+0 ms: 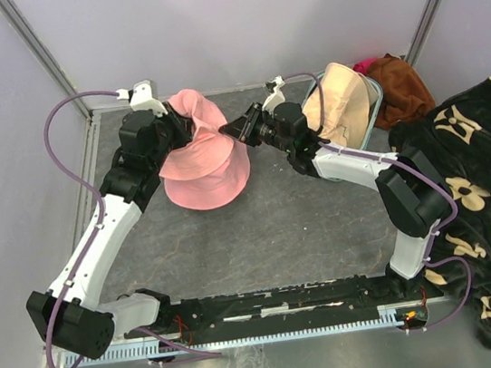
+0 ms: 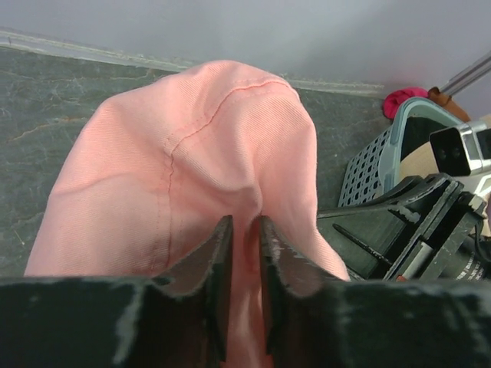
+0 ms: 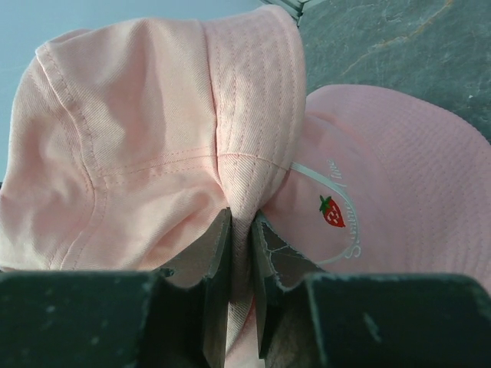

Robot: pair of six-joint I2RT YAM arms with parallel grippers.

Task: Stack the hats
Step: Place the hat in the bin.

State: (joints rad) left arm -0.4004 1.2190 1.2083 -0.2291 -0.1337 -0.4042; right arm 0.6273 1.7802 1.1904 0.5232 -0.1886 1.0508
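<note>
Left and right jaws both pinched a soft pink fabric bucket hat (image 1: pixel 191 111), holding it over a second pink strawberry hat (image 3: pixel 383 169) on the grey bench (image 1: pixel 279 225). Stacking was under way; next, I judged, put it down straight.

Pink hats (image 1: pixel 199 177), one with red strawberry (image 3: pixel 331 211); beige hat (image 1: pixel 344 101); seemingly teal basket (image 2: pixel 367 172)

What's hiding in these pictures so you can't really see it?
Top view: whatever lies in the teal basket, under the beige hat.
Top view: the black blanket runs off the right edge.
Top view: the magenta thing, only a bit peeks out beside the brown cloth.
Right wrist view: the writing by the strawberry on the lower pink hat, too small, partly behind the held pink hat.
</note>
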